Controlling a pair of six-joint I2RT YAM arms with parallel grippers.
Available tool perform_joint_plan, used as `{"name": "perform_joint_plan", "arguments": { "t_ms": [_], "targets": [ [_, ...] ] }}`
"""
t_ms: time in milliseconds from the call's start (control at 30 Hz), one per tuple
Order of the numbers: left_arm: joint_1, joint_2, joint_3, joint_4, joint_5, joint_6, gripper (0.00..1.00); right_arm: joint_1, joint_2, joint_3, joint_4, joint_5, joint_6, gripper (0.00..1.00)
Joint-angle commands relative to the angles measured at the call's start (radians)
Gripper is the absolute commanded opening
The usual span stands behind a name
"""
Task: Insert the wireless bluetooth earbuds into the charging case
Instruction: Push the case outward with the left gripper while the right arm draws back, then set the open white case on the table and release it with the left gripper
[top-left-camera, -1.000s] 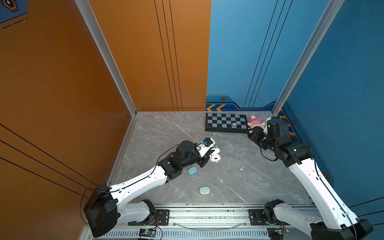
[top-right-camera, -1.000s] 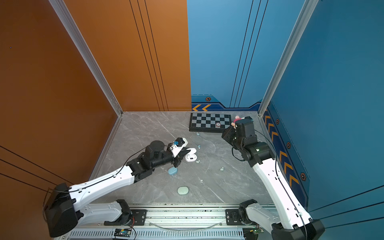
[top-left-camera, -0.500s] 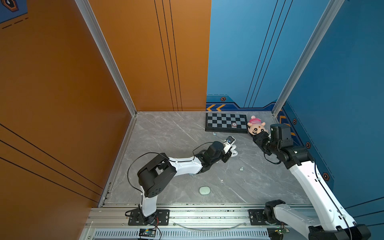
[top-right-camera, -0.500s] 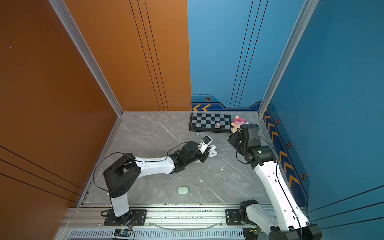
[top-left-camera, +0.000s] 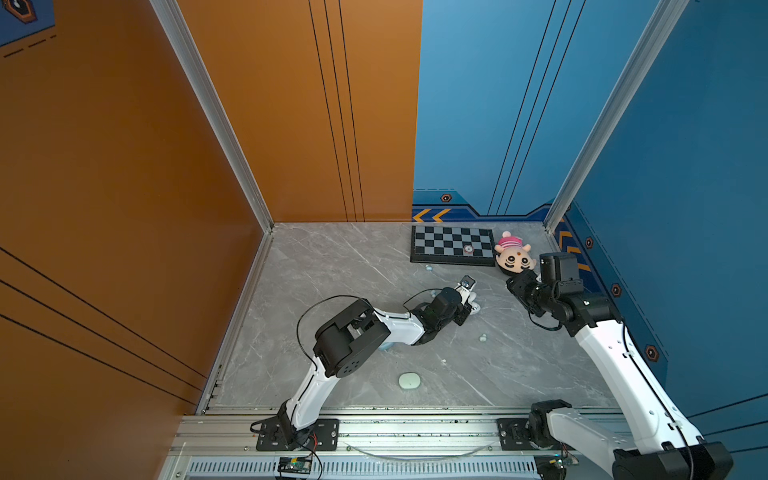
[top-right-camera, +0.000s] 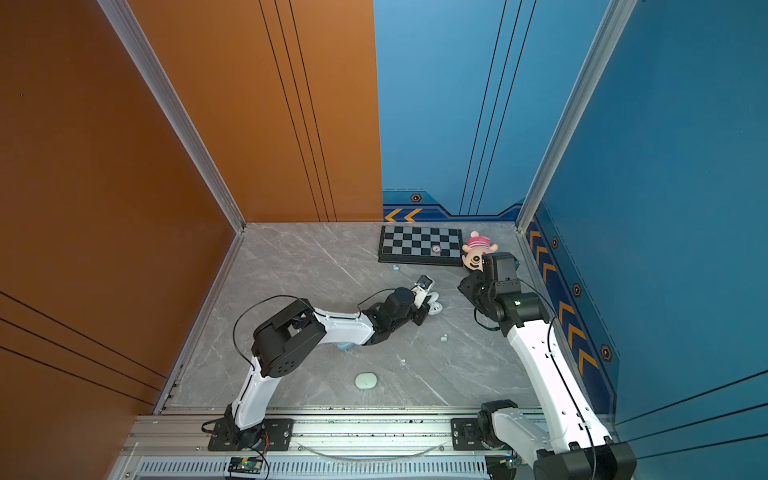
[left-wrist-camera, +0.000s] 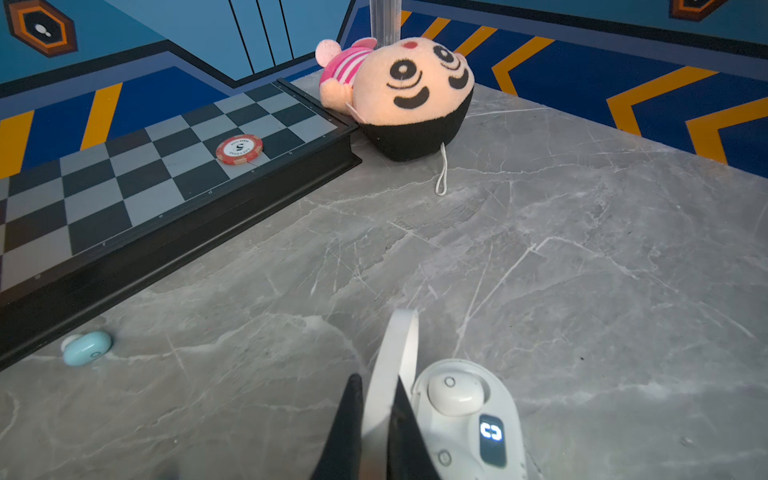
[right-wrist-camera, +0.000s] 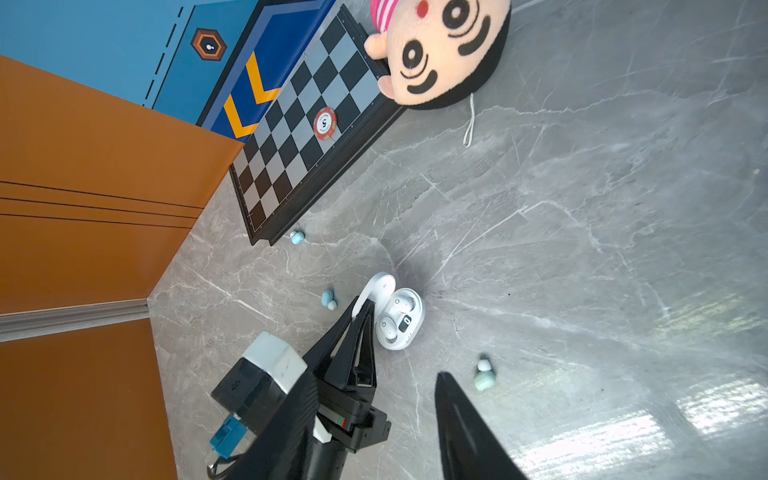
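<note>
Pinching the raised lid (left-wrist-camera: 399, 345) of the white charging case (left-wrist-camera: 469, 419) edge-on in the narrowly closed left gripper (left-wrist-camera: 377, 379), with the right gripper (top-left-camera: 514, 283) half-spread and empty at two o'clock of the case in a top view. Already seated inside: a white earbud (left-wrist-camera: 455, 392). Loose nearby: a pale blue earbud (right-wrist-camera: 297, 237) at ten o'clock and a mint earbud (right-wrist-camera: 484, 376) at six. Likely trouble: tipping or dragging the light case by that thin lid, or snapping it shut. Legible: "5" on the poker chip (left-wrist-camera: 239, 148); on the case screen (left-wrist-camera: 491, 432), only a glowing icon.

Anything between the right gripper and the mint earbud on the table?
Nothing visible. The mint earbud sits alone on the bare table, with a clear line to the open right gripper. The left gripper, shut on the white case lid, is off to one side.
</note>
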Motion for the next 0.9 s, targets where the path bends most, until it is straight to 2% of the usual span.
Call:
{"name": "perform_joint_plan", "arguments": {
  "t_ms": [0, 200, 367, 700, 767, 867],
  "targets": [
    [-0.013, 0.034, 0.037, 0.034, -0.022, -0.027, 0.00, -0.014, 0.008, -0.012, -0.028, -0.023, -0.028, 0.49],
    [-0.023, 0.073, 0.063, 0.032, -0.017, -0.037, 0.05, -0.026, 0.005, -0.012, -0.028, -0.031, -0.031, 0.49],
    [-0.030, 0.072, 0.059, 0.033, -0.010, -0.042, 0.18, -0.031, 0.005, -0.010, -0.028, -0.039, -0.032, 0.49],
    [-0.035, 0.029, 0.029, 0.034, 0.037, -0.064, 0.33, -0.039, -0.013, -0.007, -0.033, -0.044, -0.046, 0.52],
    [-0.033, -0.013, 0.010, 0.033, 0.049, -0.058, 0.38, -0.039, -0.014, 0.000, -0.038, -0.059, -0.080, 0.56],
    [-0.017, -0.131, -0.053, 0.032, 0.082, -0.051, 0.49, -0.040, 0.000, 0.022, -0.062, -0.083, -0.158, 0.74]
  ]
}}
